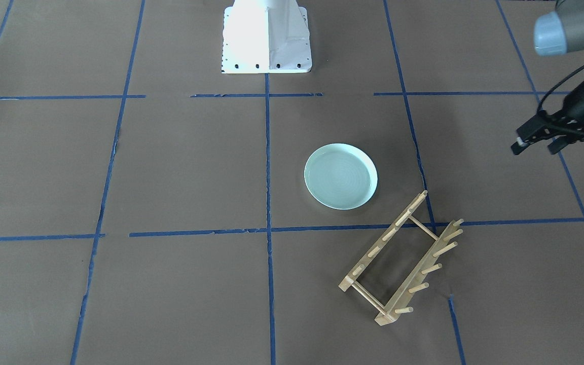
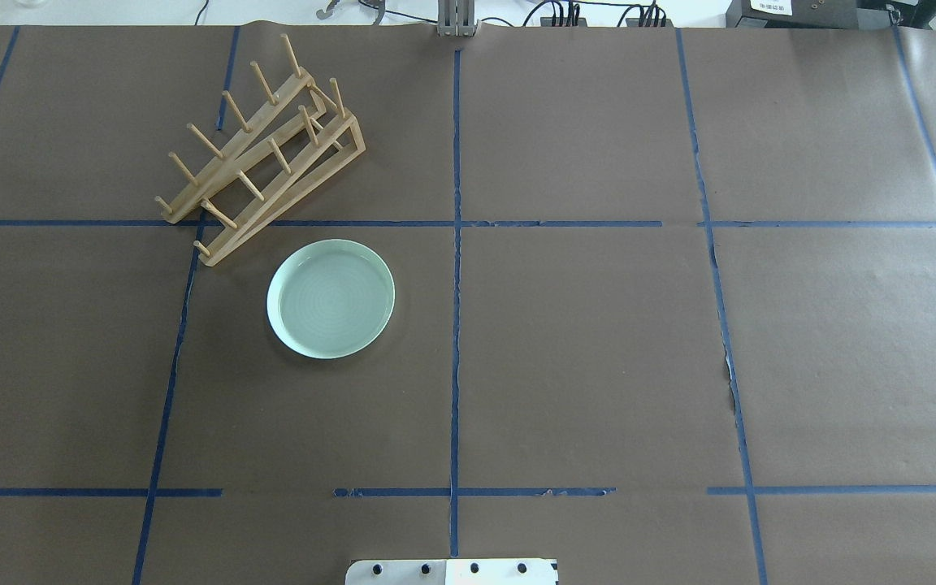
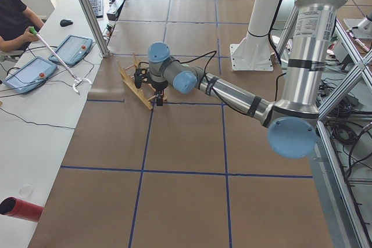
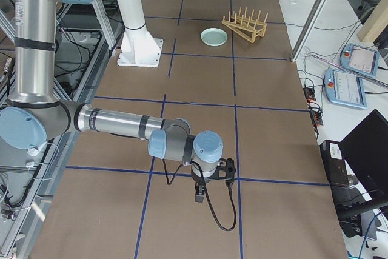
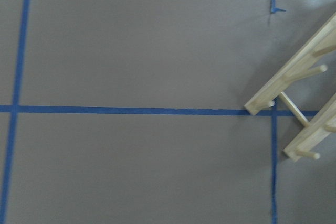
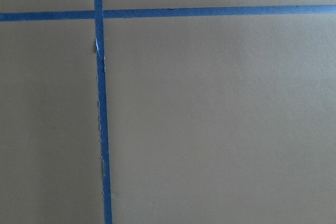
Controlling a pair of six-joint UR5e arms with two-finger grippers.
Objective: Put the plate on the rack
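Observation:
The pale mint-green plate (image 1: 340,176) lies flat on the brown table, also in the overhead view (image 2: 331,298) and far off in the right-side view (image 4: 214,36). The light-wood rack (image 1: 417,274) stands empty just beside it, at an angle (image 2: 289,191); its end shows in the left wrist view (image 5: 299,66). My left gripper (image 1: 535,147) hovers open and empty, off to the side of the rack and away from the plate. My right gripper (image 4: 212,187) is far from both, low over the table; it is open.
The white robot base (image 1: 266,40) stands at the table's robot-side edge. Blue tape lines grid the brown cover. An operator with a grabber stick (image 3: 55,56) sits at a side desk with tablets, beyond the rack.

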